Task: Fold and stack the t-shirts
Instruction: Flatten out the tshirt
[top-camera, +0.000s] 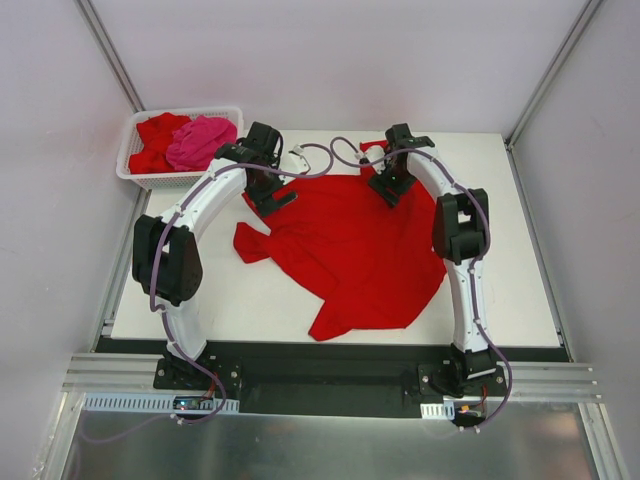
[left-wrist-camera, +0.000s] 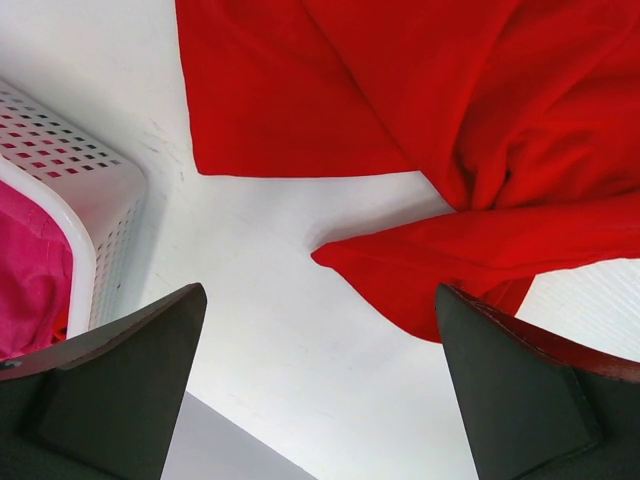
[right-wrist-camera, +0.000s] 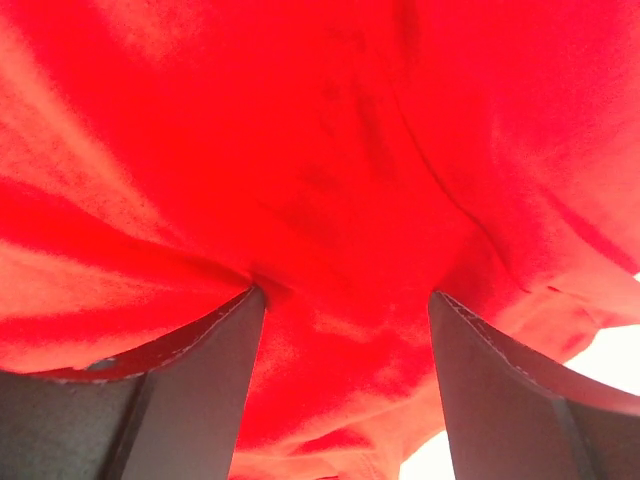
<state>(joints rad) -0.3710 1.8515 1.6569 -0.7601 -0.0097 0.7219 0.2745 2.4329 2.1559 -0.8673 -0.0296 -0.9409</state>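
A bright red t-shirt lies spread and rumpled over the middle of the white table. My left gripper hovers at the shirt's far left edge. In the left wrist view it is open, with bare table and a corner of the red cloth between its fingers and the rest of the cloth ahead and to the right. My right gripper is down on the shirt's far edge. Its fingers stand apart, tips pressed into the red cloth, which fills the gap. A pink t-shirt and another red one lie in the basket.
The white lattice basket stands at the table's far left corner, close to my left gripper, and shows at the left of the left wrist view with pink cloth inside. Walls close in the table on three sides.
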